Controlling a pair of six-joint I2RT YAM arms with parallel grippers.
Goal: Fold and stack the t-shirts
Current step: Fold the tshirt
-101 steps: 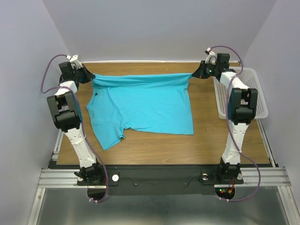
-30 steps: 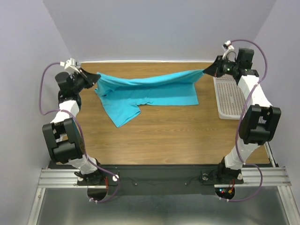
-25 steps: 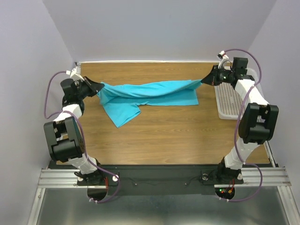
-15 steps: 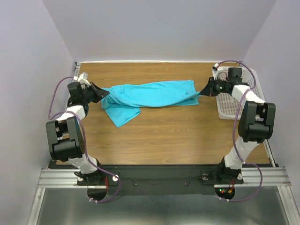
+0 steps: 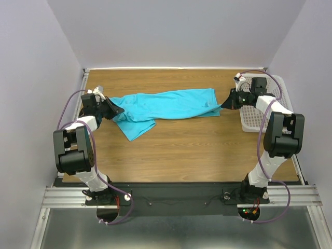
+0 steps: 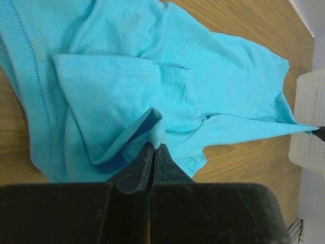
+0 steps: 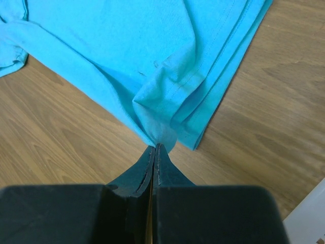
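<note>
One turquoise t-shirt lies folded lengthwise in a long band across the far middle of the wooden table, a sleeve sticking out toward me at its left end. My left gripper is low at that left end, shut on a pinch of the t-shirt; the left gripper nips a small ridge of cloth. At the right end my right gripper is shut on a corner of the t-shirt, the right gripper holding the bunched hem just above the wood.
A white mesh basket stands at the right edge of the table, close behind the right arm; the basket also shows in the left wrist view. Bare wood lies between the shirt and the arm bases.
Both grippers came down and toward me with the shirt's far edge, laying it over the near part; the hanging cloth now rests on the table as a folded band.
</note>
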